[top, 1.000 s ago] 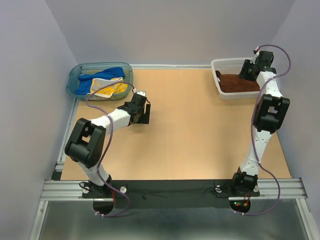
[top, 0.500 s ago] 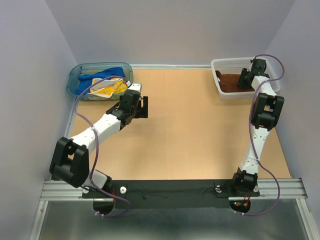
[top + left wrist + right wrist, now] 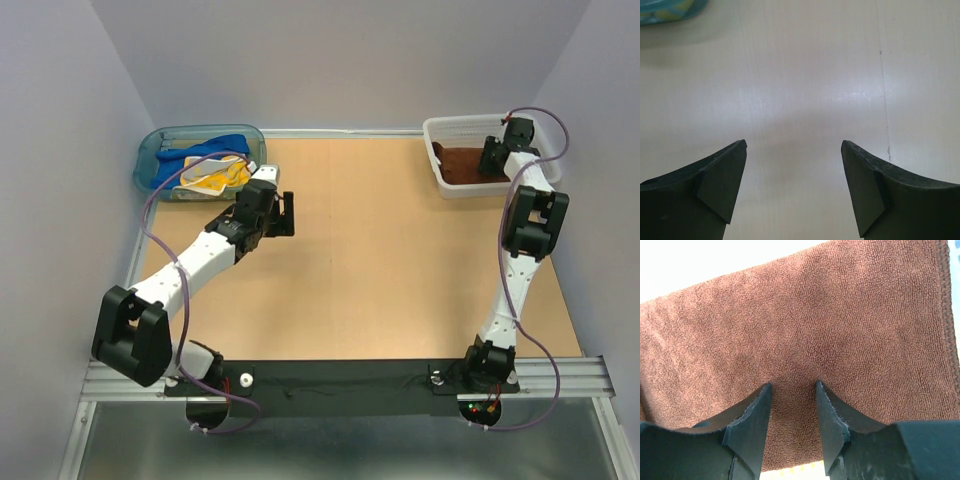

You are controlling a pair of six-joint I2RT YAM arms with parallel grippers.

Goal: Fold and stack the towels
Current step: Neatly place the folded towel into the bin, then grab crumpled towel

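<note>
Showing the stacking stage of the fold-and-stack task, as judged from the layout: the rust-brown towel (image 3: 790,315) lay flat, apparently already folded, inside the white basket (image 3: 432,130) at the far right corner of the table (image 3: 400,260). The right gripper (image 3: 793,386) stood low over this towel, jaws partly apart and tips pressed on the pile; whether a fold of cloth was caught between them could not be told. The left gripper (image 3: 794,145) hung released, jaws spread wide and holding nothing, over bare tabletop just beside the teal tub (image 3: 147,160). In that tub, at the far left corner, the blue towel (image 3: 215,147) and the yellow towel (image 3: 215,180) lay crumpled together, unfolded. One towel of three therefore appeared dealt with. The next move probably called for the right jaws to let go cleanly and rise without dragging the folded cloth, while the left arm reached into the tub for one loose towel alone.
</note>
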